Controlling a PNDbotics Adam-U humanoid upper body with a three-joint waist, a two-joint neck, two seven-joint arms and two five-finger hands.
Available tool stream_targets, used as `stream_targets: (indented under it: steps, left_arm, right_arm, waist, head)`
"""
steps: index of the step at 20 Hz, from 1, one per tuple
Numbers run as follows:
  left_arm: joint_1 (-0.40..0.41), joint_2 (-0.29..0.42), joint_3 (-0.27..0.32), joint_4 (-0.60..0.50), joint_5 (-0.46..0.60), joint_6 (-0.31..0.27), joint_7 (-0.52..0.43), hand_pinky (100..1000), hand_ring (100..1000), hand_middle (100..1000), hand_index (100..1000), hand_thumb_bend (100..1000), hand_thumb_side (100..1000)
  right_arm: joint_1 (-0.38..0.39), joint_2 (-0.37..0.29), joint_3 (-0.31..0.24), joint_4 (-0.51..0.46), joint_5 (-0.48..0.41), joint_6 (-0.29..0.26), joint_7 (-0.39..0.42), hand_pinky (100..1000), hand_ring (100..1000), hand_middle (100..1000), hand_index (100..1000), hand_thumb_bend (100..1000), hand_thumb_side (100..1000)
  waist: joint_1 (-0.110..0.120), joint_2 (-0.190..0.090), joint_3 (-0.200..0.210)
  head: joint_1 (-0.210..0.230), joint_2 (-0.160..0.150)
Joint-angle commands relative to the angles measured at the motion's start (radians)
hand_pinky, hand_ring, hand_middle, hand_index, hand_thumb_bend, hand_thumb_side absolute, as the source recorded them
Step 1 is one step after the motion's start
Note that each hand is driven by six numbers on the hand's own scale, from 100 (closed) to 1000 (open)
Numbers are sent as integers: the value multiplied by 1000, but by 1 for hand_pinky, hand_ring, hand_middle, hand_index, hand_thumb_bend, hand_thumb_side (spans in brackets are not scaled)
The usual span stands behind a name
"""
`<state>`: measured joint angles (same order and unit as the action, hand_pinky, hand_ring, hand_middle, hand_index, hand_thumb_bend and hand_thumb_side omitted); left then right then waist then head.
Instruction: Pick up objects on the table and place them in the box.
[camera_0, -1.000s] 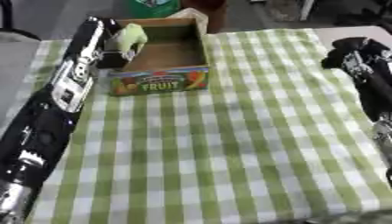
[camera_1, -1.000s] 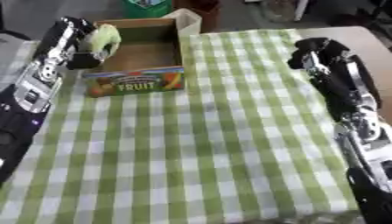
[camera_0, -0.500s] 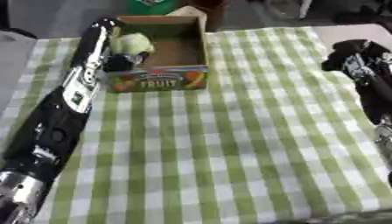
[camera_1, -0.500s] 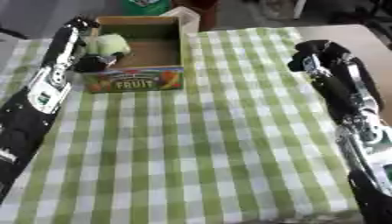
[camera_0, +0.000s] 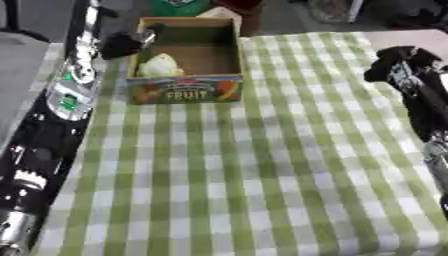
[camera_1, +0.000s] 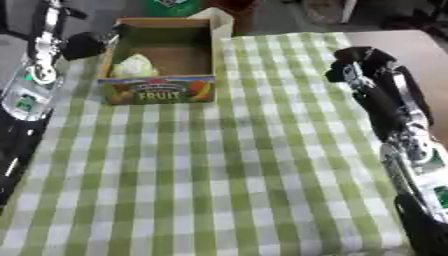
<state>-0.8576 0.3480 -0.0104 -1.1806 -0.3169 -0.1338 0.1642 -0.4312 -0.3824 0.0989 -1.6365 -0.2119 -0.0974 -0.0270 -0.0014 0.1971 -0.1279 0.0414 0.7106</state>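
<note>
While pale object (camera_0: 158, 65) sits in box (camera_0: 185, 92), left hand (camera_1: 83, 45) hovers beside.

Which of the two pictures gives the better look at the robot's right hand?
The right eye view: the right hand shows whole at the checked cloth's right edge. The left eye view shows it nearer the frame's right edge.

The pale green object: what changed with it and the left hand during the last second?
The left hand let go of the pale green object, which now lies inside the box, and drew back past the box's left wall. The right hand stayed over the cloth's right edge.
</note>
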Motion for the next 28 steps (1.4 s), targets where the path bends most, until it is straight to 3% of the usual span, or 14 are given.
stream_targets:
  steps: [1, 4, 10, 16, 28]
  left_arm:
    - [57, 62, 3, -218, 187, 31, -43, 638, 884, 855, 786, 459, 265]
    - [173, 86, 20, -400, 347, 75, -67, 632, 880, 850, 782, 426, 278]
    - [397, 80, 67, -617, 465, 135, -75, 621, 877, 846, 775, 368, 347]
    - [541, 34, 99, -673, 461, 159, -74, 613, 874, 840, 759, 350, 392]
    - [622, -7, 108, -686, 463, 167, -87, 604, 869, 835, 748, 339, 424]
  right_arm:
    - [-6, -17, -11, -7, 1, -5, -4, 656, 596, 540, 667, 100, 494]
    - [2, -20, -16, -6, 3, -6, -9, 656, 596, 540, 667, 100, 496]
    - [7, -22, -22, -5, 6, -8, -16, 656, 597, 540, 667, 100, 510]
    - [10, -24, -25, -4, 6, -9, -21, 656, 597, 541, 667, 100, 517]
    - [12, -25, -27, -4, 7, -10, -23, 656, 598, 541, 667, 100, 525]
  waist:
    - [-2, -22, 10]
    - [1, -25, 25]
    - [1, -27, 44]
    - [-1, -26, 55]
    - [2, -25, 59]
  head:
    - [-10, 5]
    - [-16, 10]
    - [-13, 12]
    - [-15, 27]
    - [-1, 44]
